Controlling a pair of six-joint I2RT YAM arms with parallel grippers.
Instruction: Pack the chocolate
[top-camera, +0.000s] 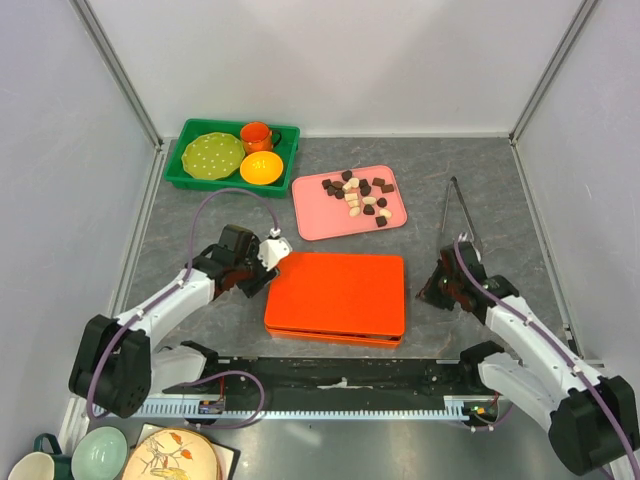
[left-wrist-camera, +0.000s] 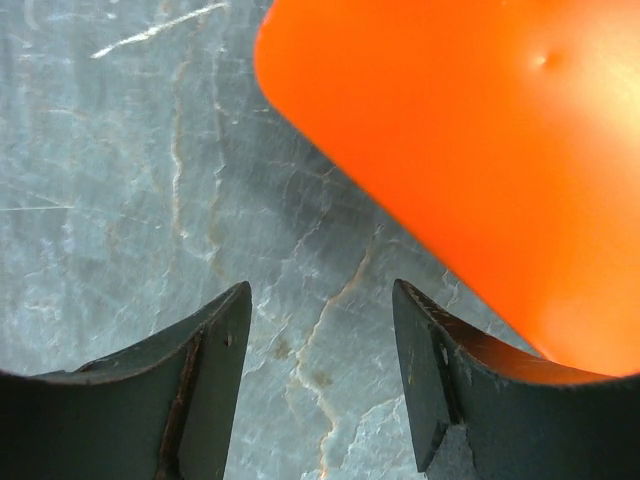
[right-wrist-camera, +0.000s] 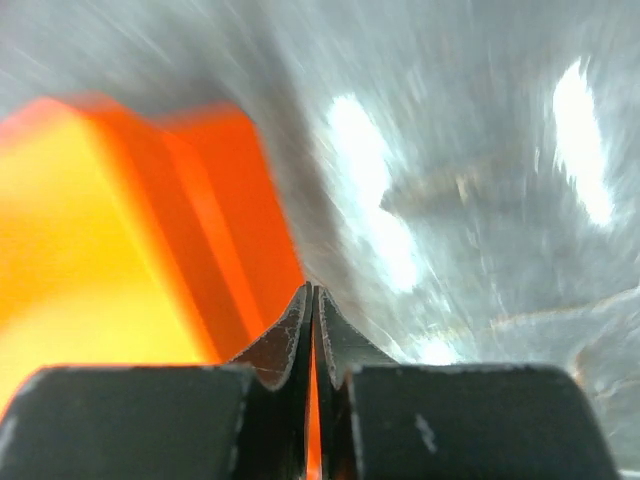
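Several chocolate pieces (top-camera: 356, 194), dark brown and cream, lie on a pink tray (top-camera: 318, 222) behind the middle of the table. In front of it lies a closed orange box (top-camera: 338, 294). My left gripper (top-camera: 272, 262) hovers open at the box's left far corner, and the left wrist view shows bare marbled table between its fingers (left-wrist-camera: 222, 340) with the orange box (left-wrist-camera: 480, 150) just to the right. My right gripper (top-camera: 432, 290) is shut with nothing in it, low beside the box's right edge; the orange box (right-wrist-camera: 120, 230) fills the left of the blurred right wrist view.
A green bin (top-camera: 190, 172) at the back left holds a green plate, an orange mug and an orange bowl. Metal tongs (top-camera: 459, 208) lie right of the pink tray. Cups and a patterned plate (top-camera: 170, 455) sit at the near left. Grey walls enclose the table.
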